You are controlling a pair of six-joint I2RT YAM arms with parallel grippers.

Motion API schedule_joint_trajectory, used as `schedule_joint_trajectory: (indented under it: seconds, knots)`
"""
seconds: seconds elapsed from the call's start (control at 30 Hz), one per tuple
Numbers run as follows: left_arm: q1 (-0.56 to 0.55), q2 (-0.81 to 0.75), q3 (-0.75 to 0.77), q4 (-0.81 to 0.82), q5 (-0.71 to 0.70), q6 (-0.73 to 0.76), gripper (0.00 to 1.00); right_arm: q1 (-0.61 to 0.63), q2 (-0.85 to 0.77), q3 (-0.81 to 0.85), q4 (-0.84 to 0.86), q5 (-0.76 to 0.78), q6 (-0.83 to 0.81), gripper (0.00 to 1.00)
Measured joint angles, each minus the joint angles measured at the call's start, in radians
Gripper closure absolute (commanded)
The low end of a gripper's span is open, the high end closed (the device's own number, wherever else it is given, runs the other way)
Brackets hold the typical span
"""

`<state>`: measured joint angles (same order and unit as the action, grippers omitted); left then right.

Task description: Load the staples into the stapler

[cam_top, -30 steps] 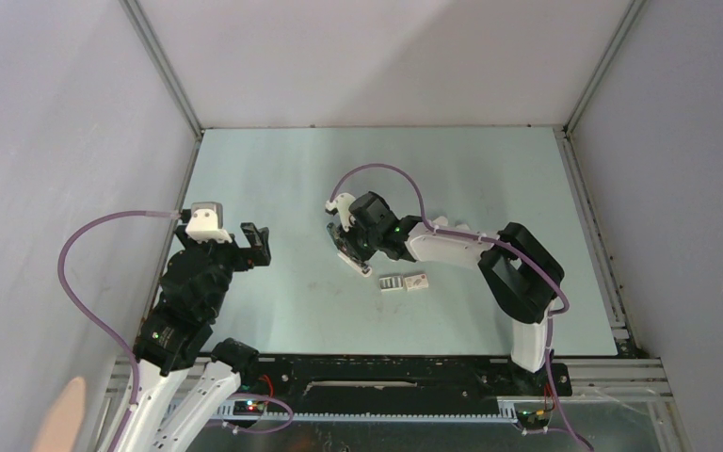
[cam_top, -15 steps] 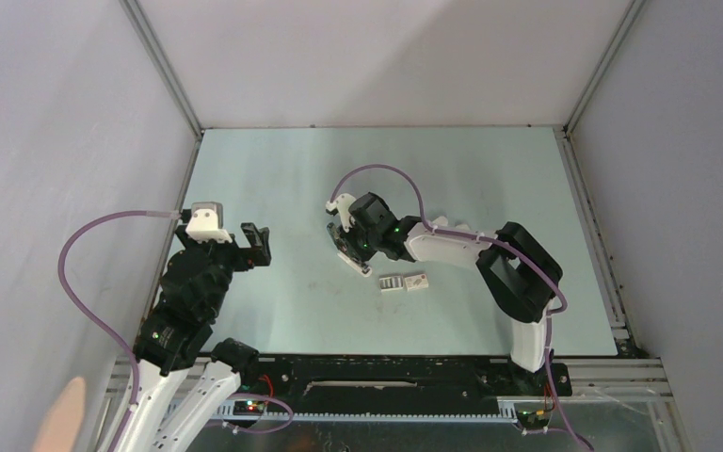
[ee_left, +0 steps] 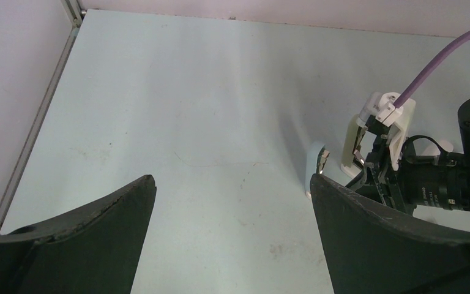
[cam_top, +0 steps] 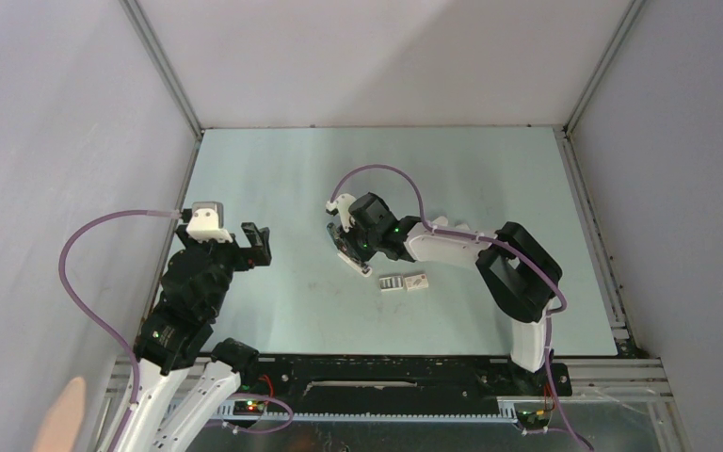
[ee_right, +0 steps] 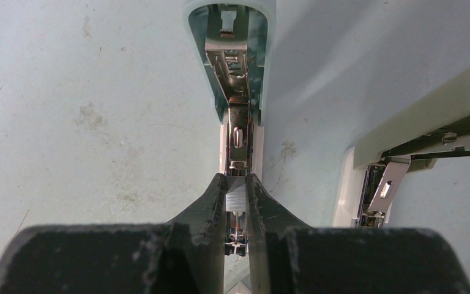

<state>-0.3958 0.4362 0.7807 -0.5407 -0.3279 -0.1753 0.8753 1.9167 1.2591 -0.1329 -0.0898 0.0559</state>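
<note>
Lying nr stapler [ee_right: 233, 61] — staples [cam_top: 392, 282], white box [cam_top: 418, 280].

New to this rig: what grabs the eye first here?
The right hand pinches a staple strip lined up over the open stapler, centre of the workspace. The left hand hangs wide open and empty, off to the left. A striped block and a plain white box lie side by side near the stapler.

Jaws of the right gripper [ee_right: 235, 179] hide most of the staples [ee_right: 235, 196].
</note>
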Motion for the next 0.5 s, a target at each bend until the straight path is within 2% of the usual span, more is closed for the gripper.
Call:
schedule_joint_trajectory:
  seconds: [0.5]
  knots:
    - [0.000, 0.000, 0.000, 0.000, 0.000, 0.000, 0.00, -0.001, 0.015, 0.000, -0.006, 0.008, 0.005, 0.91]
